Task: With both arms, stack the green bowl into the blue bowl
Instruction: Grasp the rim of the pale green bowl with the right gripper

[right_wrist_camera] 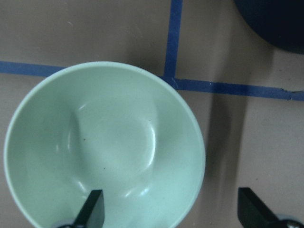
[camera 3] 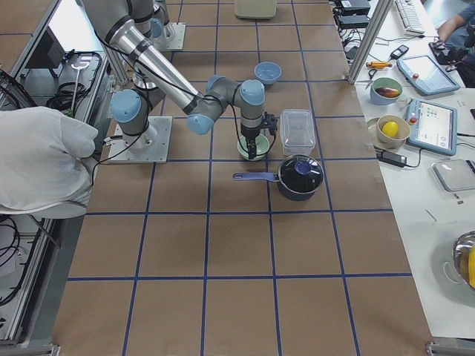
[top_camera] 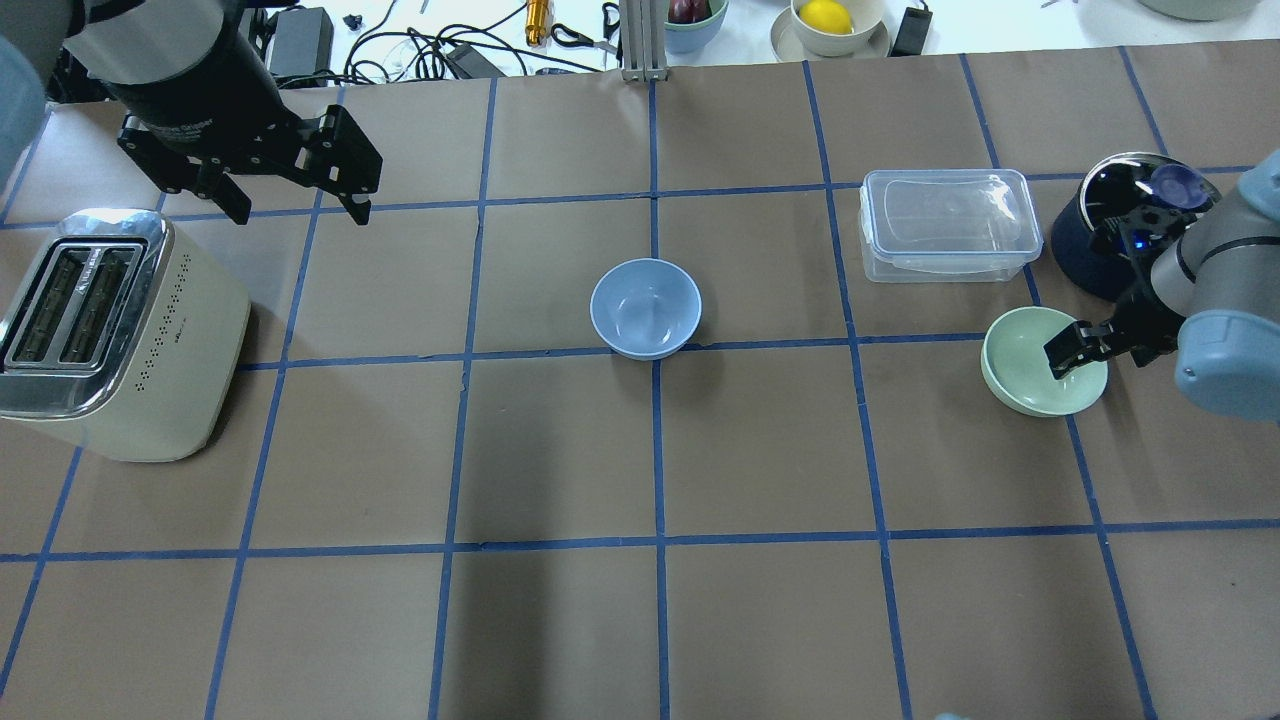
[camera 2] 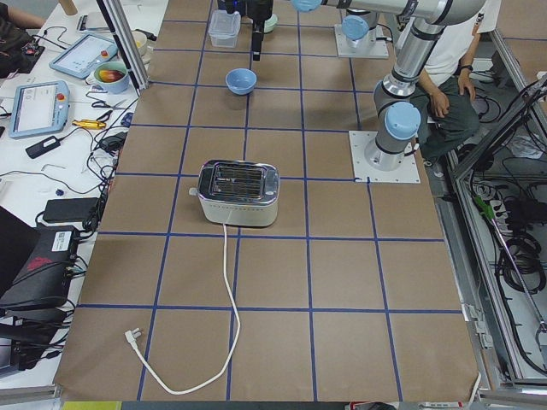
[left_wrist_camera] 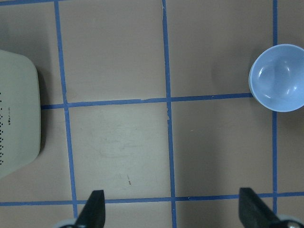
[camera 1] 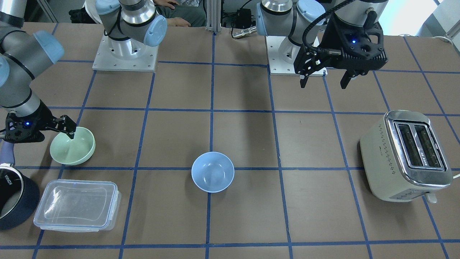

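Note:
The green bowl (camera 1: 73, 148) (top_camera: 1028, 372) sits upright on the table on my right side. My right gripper (camera 1: 67, 131) (top_camera: 1084, 348) is open and straddles the bowl's rim; in the right wrist view (right_wrist_camera: 171, 211) one finger is inside the bowl (right_wrist_camera: 109, 142) and the other outside it. The blue bowl (camera 1: 212, 172) (top_camera: 646, 308) stands alone at the table's middle and also shows in the left wrist view (left_wrist_camera: 278, 78). My left gripper (camera 1: 323, 84) (top_camera: 300, 212) is open and empty, held high above the table beside the toaster.
A cream toaster (camera 1: 406, 154) (top_camera: 110, 330) stands on my left side. A clear lidded container (camera 1: 77, 205) (top_camera: 945, 225) and a dark navy saucepan (camera 1: 14, 198) (top_camera: 1110, 230) sit just beyond the green bowl. Blue tape lines grid the brown table.

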`<state>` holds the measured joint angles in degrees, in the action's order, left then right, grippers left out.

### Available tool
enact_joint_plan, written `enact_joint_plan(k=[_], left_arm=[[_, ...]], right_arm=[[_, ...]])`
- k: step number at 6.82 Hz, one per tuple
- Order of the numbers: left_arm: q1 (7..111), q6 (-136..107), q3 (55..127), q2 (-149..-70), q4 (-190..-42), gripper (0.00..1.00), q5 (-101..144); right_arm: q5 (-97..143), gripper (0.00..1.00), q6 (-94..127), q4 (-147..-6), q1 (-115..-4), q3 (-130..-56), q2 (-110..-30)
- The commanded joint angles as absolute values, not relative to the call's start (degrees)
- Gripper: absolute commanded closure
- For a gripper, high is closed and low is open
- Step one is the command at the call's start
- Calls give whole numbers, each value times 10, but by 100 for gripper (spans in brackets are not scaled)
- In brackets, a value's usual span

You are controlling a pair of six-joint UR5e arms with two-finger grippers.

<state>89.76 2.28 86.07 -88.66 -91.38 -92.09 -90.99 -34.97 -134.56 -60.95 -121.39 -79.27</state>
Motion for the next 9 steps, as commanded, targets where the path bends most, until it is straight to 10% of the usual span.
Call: enact_joint_plan(k=[1, 3, 9], left_arm=[[895, 20, 861, -882, -912, 0, -920], [896, 17, 859, -881, -910, 0, -923], [899, -26, 860, -875, -904, 0, -918]], right_arm=[[-908, 31, -359, -1385, -604, -1221, -763], [-908, 97, -360, -1385, -604, -1218, -763], [-820, 100, -277, -1229, -671, -1153, -800]])
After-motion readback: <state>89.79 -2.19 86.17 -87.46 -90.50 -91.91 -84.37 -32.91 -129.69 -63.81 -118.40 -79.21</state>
